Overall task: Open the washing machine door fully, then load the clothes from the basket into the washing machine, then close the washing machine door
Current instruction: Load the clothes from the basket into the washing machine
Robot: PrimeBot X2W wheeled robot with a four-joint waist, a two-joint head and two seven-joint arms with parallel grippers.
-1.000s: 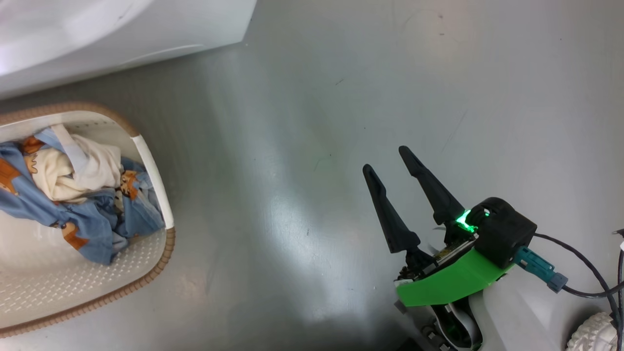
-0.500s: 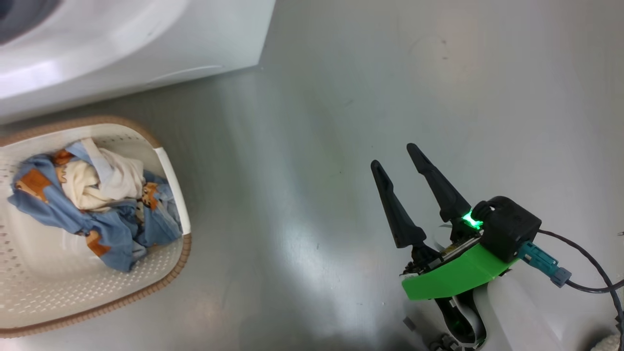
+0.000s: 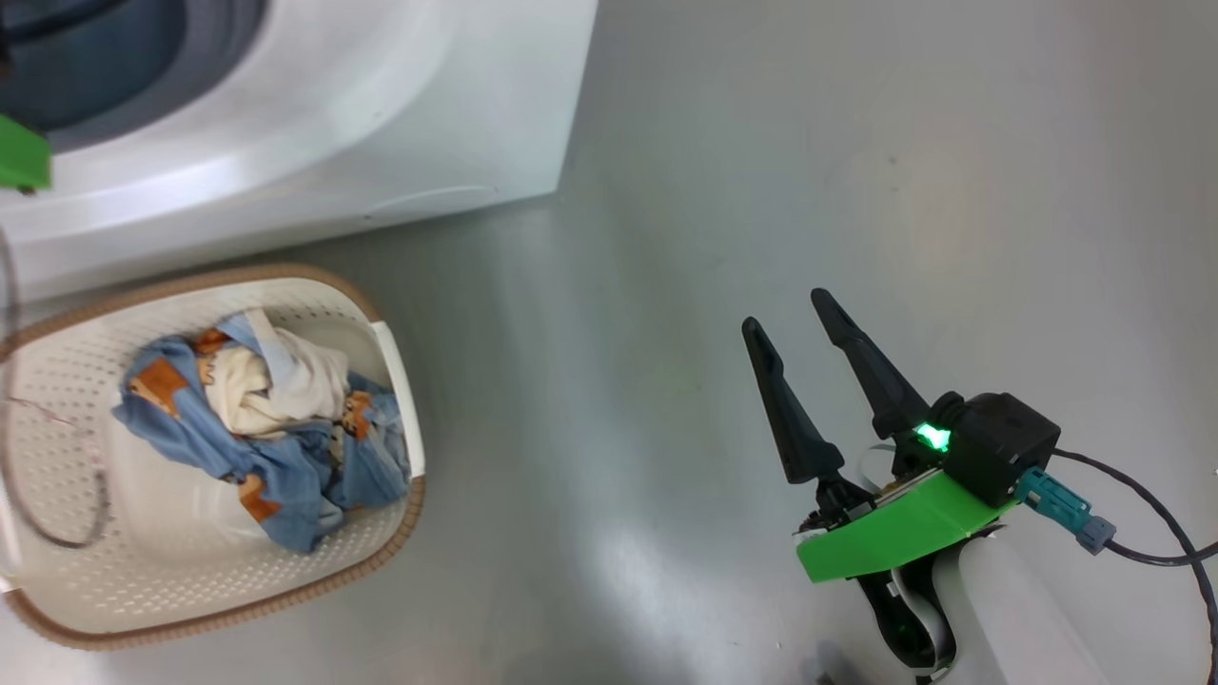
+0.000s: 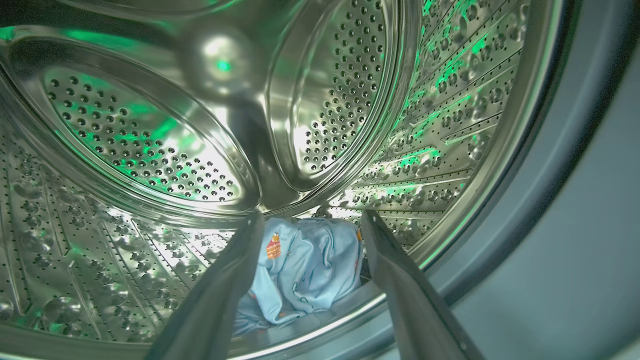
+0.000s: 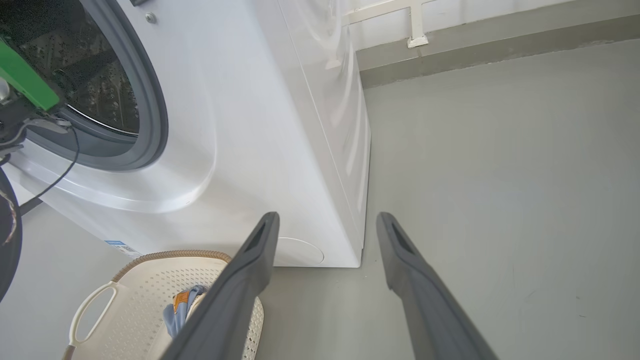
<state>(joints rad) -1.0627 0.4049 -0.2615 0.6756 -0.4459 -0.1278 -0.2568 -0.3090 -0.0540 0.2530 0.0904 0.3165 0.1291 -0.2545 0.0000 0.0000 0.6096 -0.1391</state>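
Note:
The white washing machine (image 3: 381, 124) stands at the top left, its opening ringed by a grey gasket (image 5: 155, 125); only the edge of its open door is in view. My left gripper (image 4: 310, 220) is open at the mouth of the steel drum (image 4: 150, 140), and a light blue piece of the clothes (image 4: 310, 265) lies loose at the drum's bottom just beyond its fingertips. More clothes (image 3: 276, 419), blue print with a white piece, are bundled in the cream basket (image 3: 400, 533) on the floor below the machine. My right gripper (image 3: 785, 309) hangs open over bare floor, well to the right of the basket.
The grey floor (image 3: 761, 143) stretches to the right of the machine. A green part of my left arm (image 3: 19, 157) sits at the machine's opening. A round flap (image 5: 300, 250) is low on the washer front. A wall skirting (image 5: 500, 40) runs behind.
The head camera has swung left and up, so the basket and washer now sit further right and lower, and the opening has come into view. The right gripper stays open in the same pose.

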